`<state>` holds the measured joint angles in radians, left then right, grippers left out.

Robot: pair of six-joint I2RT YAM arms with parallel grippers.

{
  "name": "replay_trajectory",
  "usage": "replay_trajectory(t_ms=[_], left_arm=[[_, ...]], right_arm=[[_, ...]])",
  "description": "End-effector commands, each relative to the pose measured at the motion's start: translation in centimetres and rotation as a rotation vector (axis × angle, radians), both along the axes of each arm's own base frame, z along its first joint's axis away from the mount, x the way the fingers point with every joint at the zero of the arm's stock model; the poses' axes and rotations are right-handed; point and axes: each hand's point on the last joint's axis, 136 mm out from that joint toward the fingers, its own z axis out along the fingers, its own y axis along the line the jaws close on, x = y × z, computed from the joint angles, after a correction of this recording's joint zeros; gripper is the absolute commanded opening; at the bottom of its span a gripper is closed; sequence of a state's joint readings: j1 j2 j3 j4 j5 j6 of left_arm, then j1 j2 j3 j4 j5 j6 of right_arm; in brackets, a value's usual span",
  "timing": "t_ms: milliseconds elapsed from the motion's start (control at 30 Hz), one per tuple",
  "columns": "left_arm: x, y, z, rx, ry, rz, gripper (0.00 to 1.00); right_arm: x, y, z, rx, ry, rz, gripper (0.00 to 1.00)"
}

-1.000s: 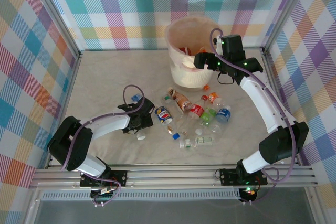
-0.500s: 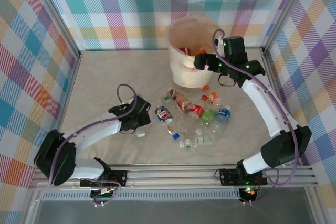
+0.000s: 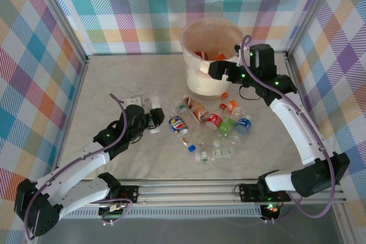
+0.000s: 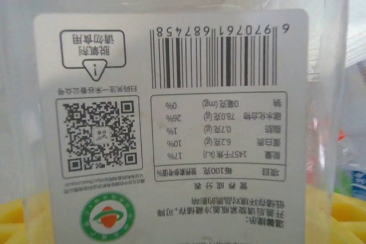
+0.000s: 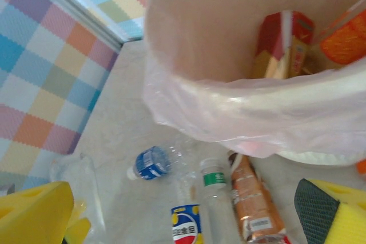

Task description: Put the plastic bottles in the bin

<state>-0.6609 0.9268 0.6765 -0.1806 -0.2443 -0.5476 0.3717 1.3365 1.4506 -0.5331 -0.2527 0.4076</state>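
White-labelled clear bottle (image 4: pixel 171 124) sits between the left gripper's (image 3: pixel 154 120) yellow fingers (image 4: pixel 23 224).

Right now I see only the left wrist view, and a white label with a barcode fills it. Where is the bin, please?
Observer: The bin stands at the far side, to the right of the left gripper and your bottle.
Operator: Is anything near it?
Observer: The right gripper is open, close beside the bin's rim.
Operator: Are more bottles waiting?
Observer: Yes, a group of bottles lies in the middle of the table, in front of the bin.
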Motion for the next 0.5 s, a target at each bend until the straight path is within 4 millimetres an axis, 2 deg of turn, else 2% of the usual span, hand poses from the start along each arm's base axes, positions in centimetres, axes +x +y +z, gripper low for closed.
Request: replay_trajectory(t_ms=[0,167,467], left_arm=[[1.2,-2.4,6.6,-0.034,-0.309,-0.121,0.60],[1.8,-4.3,9.0,0.012,-0.421,-0.216,0.60],[2.6,-7.6,11.3,-0.031,-0.494,-0.328,0.59]], right_arm=[[-1.0,2.8,1.4,0.064,-0.027,0.101,1.00],[-1.7,5.5,1.6,0.079,-0.022,0.186,1.00],[-3.5,11.1,2.0,0.081,-0.060,0.381,1.00]])
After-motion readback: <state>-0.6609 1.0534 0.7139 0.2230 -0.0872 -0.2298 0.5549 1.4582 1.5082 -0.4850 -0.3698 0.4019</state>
